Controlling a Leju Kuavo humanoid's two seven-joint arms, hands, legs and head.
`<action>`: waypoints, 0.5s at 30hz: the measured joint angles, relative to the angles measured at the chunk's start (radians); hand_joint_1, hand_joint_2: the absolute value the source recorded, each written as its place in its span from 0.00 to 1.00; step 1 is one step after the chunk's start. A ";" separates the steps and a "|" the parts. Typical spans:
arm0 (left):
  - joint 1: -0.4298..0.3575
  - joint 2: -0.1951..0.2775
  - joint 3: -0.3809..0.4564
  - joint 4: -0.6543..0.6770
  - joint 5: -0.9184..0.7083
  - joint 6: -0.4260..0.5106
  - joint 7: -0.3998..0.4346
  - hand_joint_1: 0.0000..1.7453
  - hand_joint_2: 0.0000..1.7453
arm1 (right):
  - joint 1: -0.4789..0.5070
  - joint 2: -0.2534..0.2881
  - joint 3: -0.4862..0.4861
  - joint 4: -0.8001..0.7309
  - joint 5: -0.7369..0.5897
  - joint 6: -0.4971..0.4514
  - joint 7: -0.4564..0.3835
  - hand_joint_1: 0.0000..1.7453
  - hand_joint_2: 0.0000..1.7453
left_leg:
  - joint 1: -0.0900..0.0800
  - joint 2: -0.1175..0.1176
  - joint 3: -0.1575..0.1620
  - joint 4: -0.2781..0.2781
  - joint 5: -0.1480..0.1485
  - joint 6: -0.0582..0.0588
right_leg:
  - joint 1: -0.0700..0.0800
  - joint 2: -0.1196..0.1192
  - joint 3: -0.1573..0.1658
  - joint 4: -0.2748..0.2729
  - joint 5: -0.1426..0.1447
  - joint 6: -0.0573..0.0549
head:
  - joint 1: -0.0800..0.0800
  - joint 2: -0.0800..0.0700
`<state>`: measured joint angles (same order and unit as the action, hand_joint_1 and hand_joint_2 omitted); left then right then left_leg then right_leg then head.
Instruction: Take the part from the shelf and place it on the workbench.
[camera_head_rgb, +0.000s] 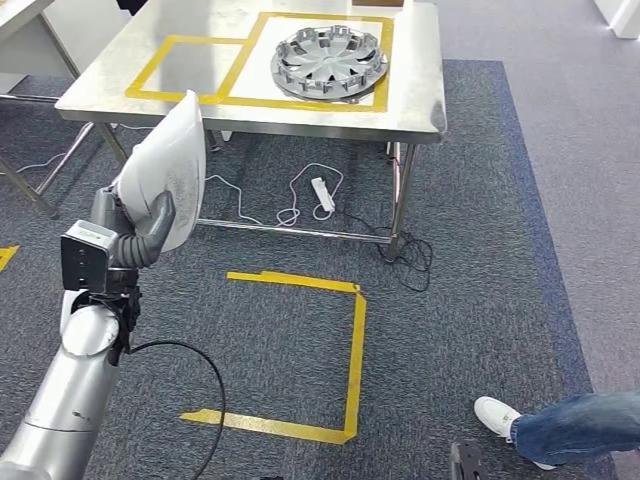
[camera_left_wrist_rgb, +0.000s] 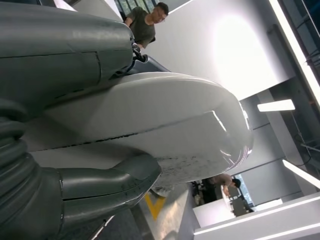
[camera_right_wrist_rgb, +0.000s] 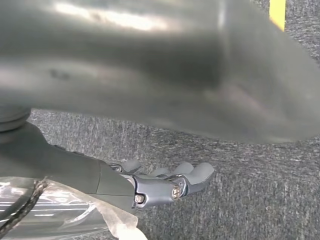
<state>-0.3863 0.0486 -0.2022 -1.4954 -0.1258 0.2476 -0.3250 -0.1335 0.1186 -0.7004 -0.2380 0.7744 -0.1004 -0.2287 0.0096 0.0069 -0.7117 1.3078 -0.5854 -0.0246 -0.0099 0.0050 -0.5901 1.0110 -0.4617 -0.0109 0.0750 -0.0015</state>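
Left fingers (camera_left_wrist_rgb: 94, 50): the left hand (camera_head_rgb: 140, 235) grips the white part (camera_head_rgb: 170, 165), thumb on one face, fingers across the other.
Right fingers (camera_right_wrist_rgb: 188, 175): the right hand (camera_right_wrist_rgb: 113, 180) holds nothing, fingers nearly straight over carpet (camera_right_wrist_rgb: 245, 200) (close together).
Part: raised, short of the workbench (camera_head_rgb: 423, 95).
Beyond the fingers: hubcap (camera_head_rgb: 330, 60) on the bench.

The part (camera_head_rgb: 170, 165) is glossy white with faint dark scuffs near its edge. The left robot hand (camera_head_rgb: 140, 235) gripping it is dark grey, on a silver arm. The bench (camera_head_rgb: 423, 95) is brushed steel grey, marked with yellow tape rectangles (camera_head_rgb: 189, 70). On it, a silver-grey wheel cover (camera_head_rgb: 330, 60). Below the bench, speckled dark grey carpet (camera_head_rgb: 468, 280) with a yellow tape outline (camera_head_rgb: 355, 350) and a white power strip (camera_head_rgb: 323, 193).
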 joint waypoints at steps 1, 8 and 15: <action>0.000 0.000 0.000 0.000 0.000 0.000 0.000 1.00 1.00 | 0.000 0.000 0.000 0.000 0.000 0.000 0.000 0.00 0.00 | 0.000 0.000 0.015 -0.033 0.028 0.003 | 0.000 0.002 0.001 0.000 0.000 0.000 | 0.000 0.000; -0.004 0.001 0.001 -0.003 0.000 0.000 0.000 1.00 1.00 | 0.000 0.000 0.001 0.000 0.000 0.000 0.000 0.00 0.00 | -0.006 -0.008 0.125 -0.295 0.131 0.031 | 0.003 0.008 -0.010 0.002 0.001 0.026 | 0.001 0.000; -0.005 0.001 0.001 -0.005 0.000 -0.002 0.000 1.00 1.00 | 0.002 0.000 0.001 0.000 0.000 0.000 0.000 0.00 0.00 | 0.001 -0.003 0.129 -0.306 0.138 0.048 | -0.003 0.003 -0.150 0.292 -0.125 0.051 | 0.008 0.000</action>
<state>-0.3914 0.0495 -0.2010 -1.5003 -0.1256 0.2454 -0.3254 -0.1311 0.1190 -0.6995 -0.2380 0.7748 -0.1009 -0.2289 0.0111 0.0040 -0.5828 1.0022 -0.4470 0.0233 -0.0128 0.0075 -0.7403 1.3034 -0.5863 0.0398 0.0827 -0.0015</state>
